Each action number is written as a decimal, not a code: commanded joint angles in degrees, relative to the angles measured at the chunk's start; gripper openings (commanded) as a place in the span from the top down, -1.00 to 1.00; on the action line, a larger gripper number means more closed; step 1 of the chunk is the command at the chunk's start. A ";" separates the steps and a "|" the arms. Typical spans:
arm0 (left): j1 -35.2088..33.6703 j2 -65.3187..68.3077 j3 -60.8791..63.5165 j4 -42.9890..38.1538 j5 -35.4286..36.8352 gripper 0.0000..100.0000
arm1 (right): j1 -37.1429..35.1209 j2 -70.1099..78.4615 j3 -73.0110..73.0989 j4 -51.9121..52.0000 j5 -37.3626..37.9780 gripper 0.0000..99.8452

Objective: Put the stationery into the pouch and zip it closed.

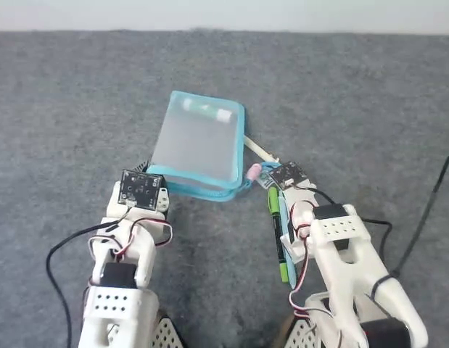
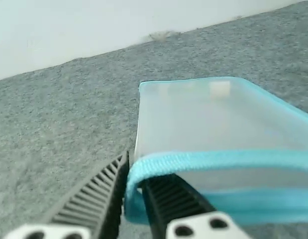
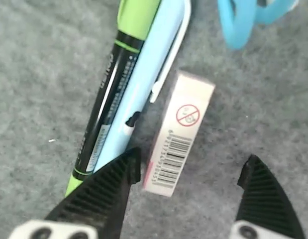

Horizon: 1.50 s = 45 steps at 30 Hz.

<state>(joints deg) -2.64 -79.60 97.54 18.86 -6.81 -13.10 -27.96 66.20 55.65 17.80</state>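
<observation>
The right end effector (image 3: 192,159), fingers apart, hangs over the eraser (image 3: 179,134), which lies on the surface just beside the light-blue pen, its long axis crossing the closing line, while the left end effector (image 2: 134,194) is clamped on the pouch's zip edge.

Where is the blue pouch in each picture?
High view: the pouch lies in the middle of the grey surface.
Left wrist view: the pouch is close up, its near edge pinched in the left end effector.
Right wrist view: a blue loop beyond the eraser, probably the pouch's zip end.
Shared landmark: the blue zip edge.
</observation>
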 commanded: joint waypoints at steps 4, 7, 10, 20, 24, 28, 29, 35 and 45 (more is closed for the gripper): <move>0.88 0.26 -0.66 -0.26 -0.09 0.98 | 1.27 -2.07 -0.35 -1.19 -1.23 0.36; 0.97 0.26 -0.66 -0.44 -0.09 0.98 | 4.88 -2.07 -0.18 -2.15 -1.23 0.36; 0.97 0.26 -0.66 -0.44 0.00 0.98 | 7.87 -2.07 -0.18 -2.42 -1.14 0.36; 0.97 0.26 -0.66 -0.44 -0.09 0.98 | 8.04 -2.07 -0.26 -2.42 -1.32 0.36; 0.97 0.26 -0.66 -0.44 -0.09 0.98 | 8.04 -1.71 -0.26 -2.95 -1.32 0.36; 0.79 0.26 -0.66 -0.35 -0.09 0.98 | 8.13 -1.45 0.00 -4.70 -1.32 0.36; 0.79 0.26 -0.66 -0.26 -0.09 0.98 | 8.13 -1.45 0.00 -4.79 -1.41 0.36; 0.53 0.26 -0.66 -0.18 -0.09 0.98 | 8.48 -1.45 0.00 -4.70 -1.41 0.36; 1.67 0.26 -0.66 -1.14 -0.09 0.98 | 8.66 -1.54 0.00 -5.32 -0.79 0.88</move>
<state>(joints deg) -2.20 -79.60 97.54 18.86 -6.81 -4.92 -27.96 66.20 51.60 17.01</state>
